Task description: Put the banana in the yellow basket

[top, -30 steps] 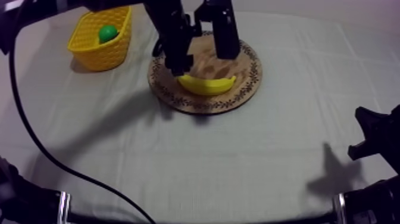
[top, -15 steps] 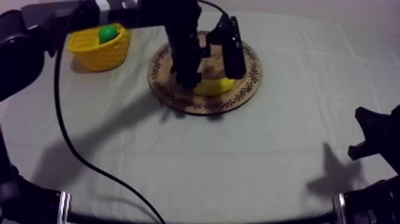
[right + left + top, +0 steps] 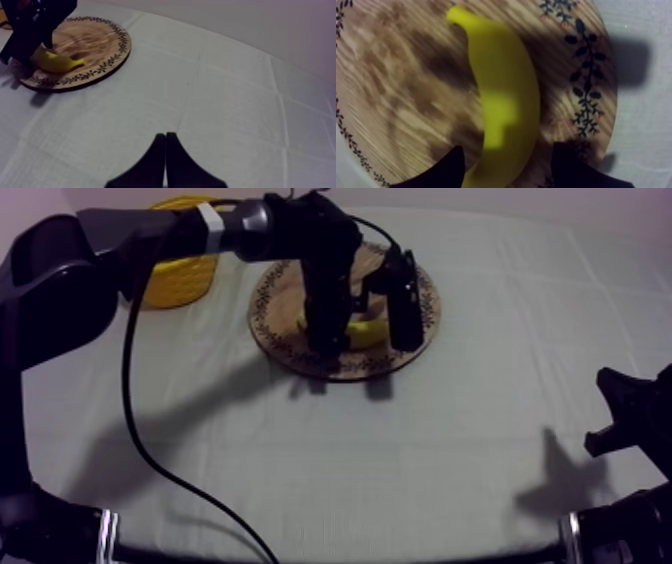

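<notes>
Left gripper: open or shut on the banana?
Open. The left gripper has its fingers apart, one on each side of the banana lying on the wooden board, gap beside one finger.

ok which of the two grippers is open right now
The left gripper: it is open, straddling the banana on the wooden board. The right gripper is shut on nothing, a narrow wedge.
</notes>
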Tool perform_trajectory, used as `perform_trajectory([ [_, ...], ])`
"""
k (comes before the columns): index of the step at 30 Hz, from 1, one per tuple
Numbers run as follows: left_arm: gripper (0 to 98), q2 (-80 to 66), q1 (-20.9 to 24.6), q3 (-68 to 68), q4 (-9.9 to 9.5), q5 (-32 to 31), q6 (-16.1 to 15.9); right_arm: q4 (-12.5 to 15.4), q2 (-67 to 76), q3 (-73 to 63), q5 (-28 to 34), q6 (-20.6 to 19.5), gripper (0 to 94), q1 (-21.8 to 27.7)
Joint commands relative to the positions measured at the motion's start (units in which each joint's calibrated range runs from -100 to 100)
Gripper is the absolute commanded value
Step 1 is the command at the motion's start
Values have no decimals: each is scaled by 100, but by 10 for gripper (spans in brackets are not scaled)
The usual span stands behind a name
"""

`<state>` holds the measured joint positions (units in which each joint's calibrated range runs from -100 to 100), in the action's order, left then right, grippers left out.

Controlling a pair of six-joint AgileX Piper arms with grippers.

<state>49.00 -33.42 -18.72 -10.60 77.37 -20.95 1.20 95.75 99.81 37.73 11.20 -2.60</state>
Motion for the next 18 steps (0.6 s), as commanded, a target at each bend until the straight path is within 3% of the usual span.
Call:
perform_trajectory([
  [1,639,73,-14,-63,0,17,8,-1,0,-3,1,1,3,0],
  [7,608,282,-5,-274,6,22,6,-1,0,-3,1,1,3,0],
  [18,319,404,81,-574,-8,-86,-117,-1,0,-3,1,1,3,0],
])
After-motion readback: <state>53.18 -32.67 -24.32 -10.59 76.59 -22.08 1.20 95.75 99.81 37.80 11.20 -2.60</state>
